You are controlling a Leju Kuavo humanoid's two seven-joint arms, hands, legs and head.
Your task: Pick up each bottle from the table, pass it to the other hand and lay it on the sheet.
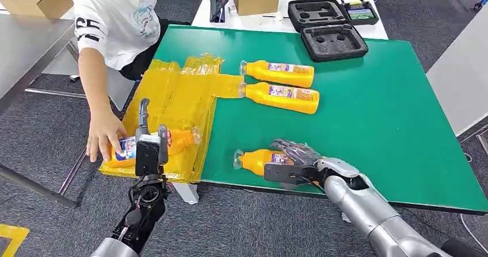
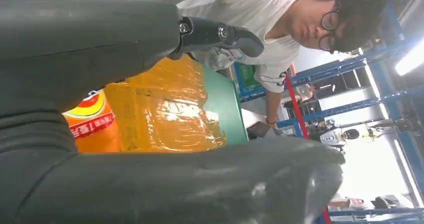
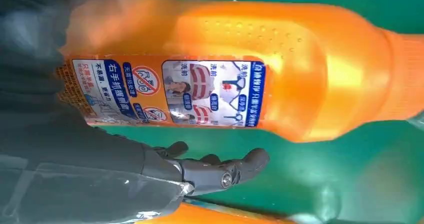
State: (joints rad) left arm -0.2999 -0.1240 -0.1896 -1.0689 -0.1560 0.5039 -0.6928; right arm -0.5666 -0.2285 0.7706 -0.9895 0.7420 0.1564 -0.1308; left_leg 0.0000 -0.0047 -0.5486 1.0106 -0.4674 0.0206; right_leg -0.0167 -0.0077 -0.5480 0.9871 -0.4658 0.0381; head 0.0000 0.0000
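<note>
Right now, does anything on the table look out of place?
Yes. A person's hand rests on the bottle lying on the sheet, right beside the left hand. The sheet is crumpled. No spill shows.

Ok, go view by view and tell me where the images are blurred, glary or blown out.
Head view: evenly lit and sharp, mild sheen on the yellow plastic sheet. Left wrist view: the background at the frame's right side is blown out white, glare on the sheet, the left hand a dark soft mass. Right wrist view: the orange bottle is soft at its edges, label readable, right hand blurred.
</note>
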